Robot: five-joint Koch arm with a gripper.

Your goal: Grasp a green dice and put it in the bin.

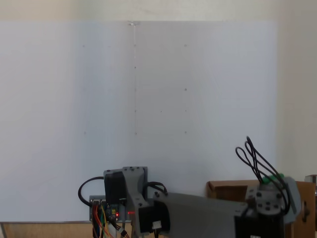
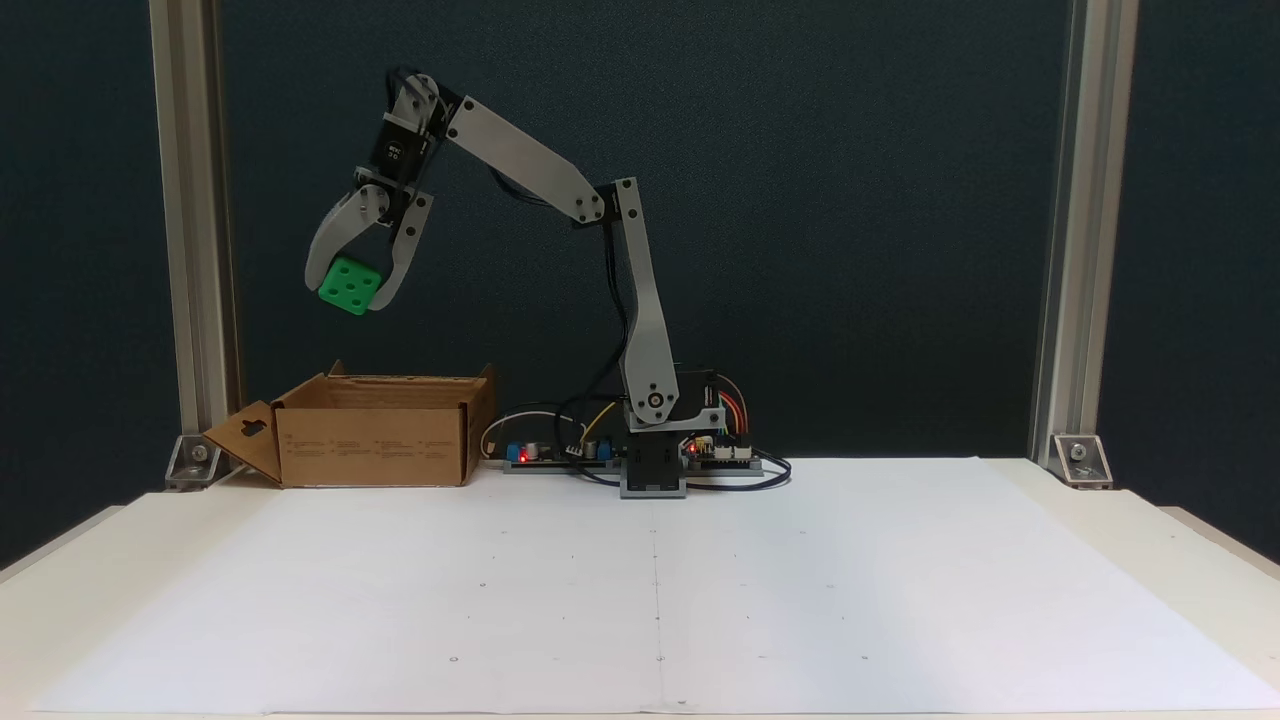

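Note:
In a fixed view the grey arm reaches up and to the left, and my gripper [image 2: 350,291] hangs fingers down, shut on the green dice [image 2: 349,285]. The dice is a bright green cube with darker pips, held well above the bin [image 2: 375,437]. The bin is a brown cardboard box with upright flaps, standing on the table at the left, straight below the dice. In the other fixed view the bin [image 1: 225,190] shows as a tan edge at the lower right, behind the arm's wrist, where a bit of green [image 1: 271,180] peeks out.
The arm's base and circuit boards with coloured wires [image 2: 655,455] stand at the table's back centre. White paper [image 2: 650,590] covers the tabletop. Aluminium posts [image 2: 190,230] rise at the back left and back right [image 2: 1065,230].

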